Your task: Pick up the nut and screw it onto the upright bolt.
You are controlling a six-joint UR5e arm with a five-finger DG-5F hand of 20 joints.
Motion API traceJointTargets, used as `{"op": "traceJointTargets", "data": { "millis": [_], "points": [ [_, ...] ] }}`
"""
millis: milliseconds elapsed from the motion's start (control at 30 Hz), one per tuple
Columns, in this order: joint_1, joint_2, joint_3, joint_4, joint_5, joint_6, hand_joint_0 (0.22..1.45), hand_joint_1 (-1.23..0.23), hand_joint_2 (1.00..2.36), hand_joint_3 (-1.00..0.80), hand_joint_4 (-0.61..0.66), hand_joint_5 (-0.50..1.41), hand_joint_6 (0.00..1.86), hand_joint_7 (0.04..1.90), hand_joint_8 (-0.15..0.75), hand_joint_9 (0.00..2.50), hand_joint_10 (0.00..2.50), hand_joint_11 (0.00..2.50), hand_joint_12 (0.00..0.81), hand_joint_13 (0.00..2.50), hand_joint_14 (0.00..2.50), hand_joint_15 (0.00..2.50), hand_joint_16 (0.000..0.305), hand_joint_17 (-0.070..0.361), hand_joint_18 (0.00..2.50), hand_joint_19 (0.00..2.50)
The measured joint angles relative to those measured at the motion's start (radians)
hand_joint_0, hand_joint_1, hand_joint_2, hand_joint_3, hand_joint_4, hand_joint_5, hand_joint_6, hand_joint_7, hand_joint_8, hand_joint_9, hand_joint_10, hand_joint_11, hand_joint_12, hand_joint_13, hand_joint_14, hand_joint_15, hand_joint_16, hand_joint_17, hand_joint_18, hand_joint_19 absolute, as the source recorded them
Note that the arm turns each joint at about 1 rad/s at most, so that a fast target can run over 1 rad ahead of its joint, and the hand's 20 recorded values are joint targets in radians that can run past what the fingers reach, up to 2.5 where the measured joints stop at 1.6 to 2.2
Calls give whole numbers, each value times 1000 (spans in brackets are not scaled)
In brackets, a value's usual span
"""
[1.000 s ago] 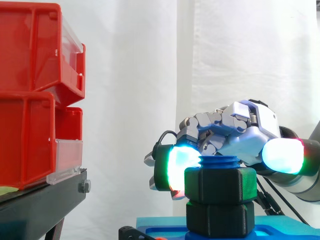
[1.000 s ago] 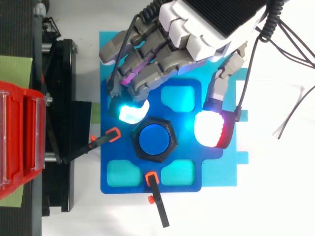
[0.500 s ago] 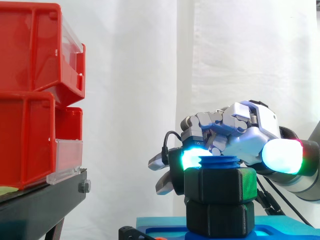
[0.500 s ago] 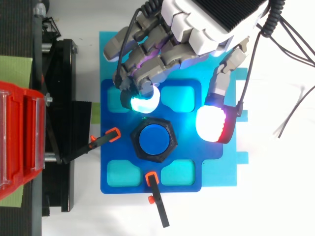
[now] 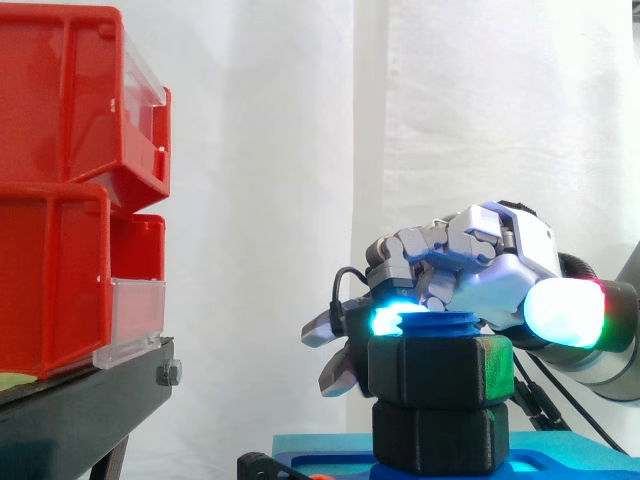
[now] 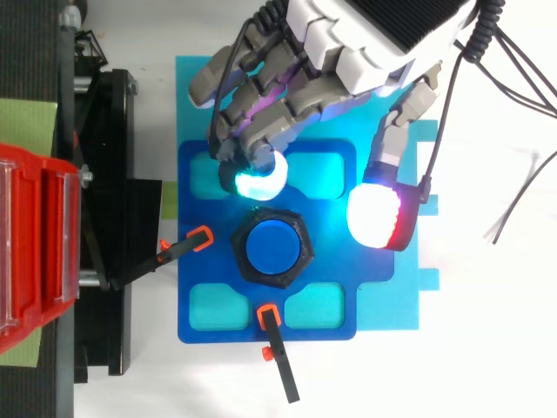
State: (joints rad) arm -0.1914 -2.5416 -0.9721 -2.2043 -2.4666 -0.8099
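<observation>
While black hex nut (image 5: 440,370) sits threaded on blue bolt (image 6: 271,246) at plate (image 6: 331,261) centre, hand (image 6: 348,61) curled, gripping nothing. Cyan fingertip (image 6: 259,180) just beside nut at 11 o'clock, thumb pad (image 6: 376,218) apart at 3 o'clock. Judgement: seat both pads on opposite flats before turning, light downforce.

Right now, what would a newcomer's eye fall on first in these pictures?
The robot hand stands out first: its glowing fingertips are curled close beside the big black nut on the blue bolt, in the middle of the blue board. After that come the red bins, stacked at the left on the black stand.
</observation>
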Motion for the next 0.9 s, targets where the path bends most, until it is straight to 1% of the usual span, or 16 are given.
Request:
{"op": "traceJointTargets", "data": {
  "millis": [33,100,200,400,600,767,900],
  "points": [
    [0,0,0,0,0,0,495,-416,1000,-500,302,-81,504,843,340,1069,0,0,394,806,0,0,62,139,631,0],
    [0,0,0,1,0,0,494,-420,1000,-500,290,-95,503,744,335,1060,0,0,392,806,0,0,62,140,627,0],
    [-2,0,2,2,0,0,492,-427,1000,-500,279,-110,502,676,328,1052,0,0,393,802,0,0,63,141,625,0],
    [-5,1,22,0,-11,13,492,-432,1000,-500,268,-119,502,629,325,1020,0,0,390,786,0,0,63,142,610,0],
    [-4,1,34,-4,-13,34,489,-435,1000,-500,254,-128,501,607,320,992,0,0,389,774,0,0,64,144,585,0],
    [1,0,28,-4,-8,37,479,-386,1000,-500,251,-130,501,603,313,957,0,0,391,746,0,0,65,147,550,0],
    [5,0,7,-2,4,38,476,-378,1000,-500,274,-118,501,616,315,942,0,0,393,737,0,0,66,148,531,0]
  ]
}}
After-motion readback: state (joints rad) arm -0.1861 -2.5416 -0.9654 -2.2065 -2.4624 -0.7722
